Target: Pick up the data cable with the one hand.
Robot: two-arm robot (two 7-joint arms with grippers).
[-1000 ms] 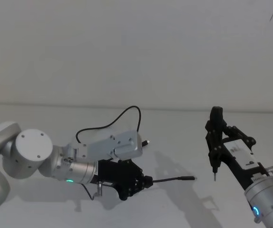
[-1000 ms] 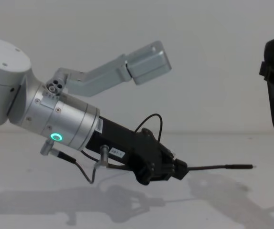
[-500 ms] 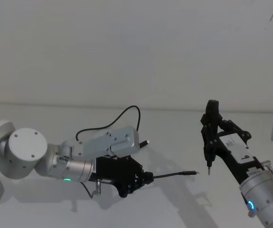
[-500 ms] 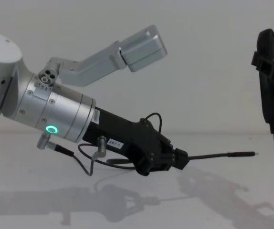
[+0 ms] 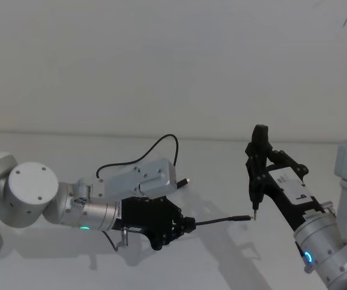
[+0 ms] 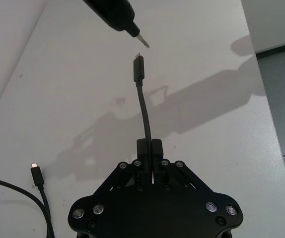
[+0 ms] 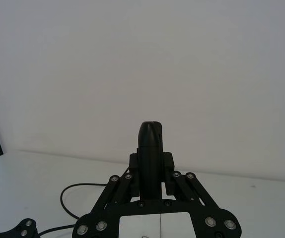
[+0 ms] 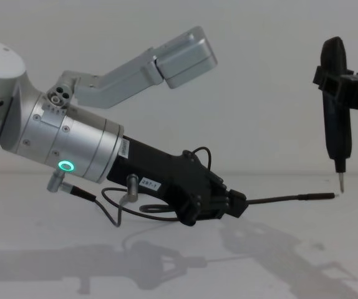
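The data cable (image 5: 219,220) is a thin black cord. My left gripper (image 5: 185,225), the black boxy one behind a green ring, is shut on it a little behind one plug (image 6: 138,67). That plug end sticks out forward above the table, as the chest view shows (image 8: 285,199). The rest of the cord loops behind the arm to a second plug (image 5: 186,180) lying on the table. My right gripper (image 5: 261,170) is shut on a slim black pointed tool (image 8: 335,118). The tool's tip (image 8: 340,185) hangs just above the held plug's end.
The white table (image 5: 234,266) meets a plain white wall at the back. A short grey wire (image 8: 107,208) with silver connectors hangs under my left wrist. In the left wrist view the table edge (image 6: 262,84) drops to grey floor.
My right arm has come left and slightly up, bringing the tool's tip from well clear to just above the held plug. My left gripper has kept its hold and risen slightly.
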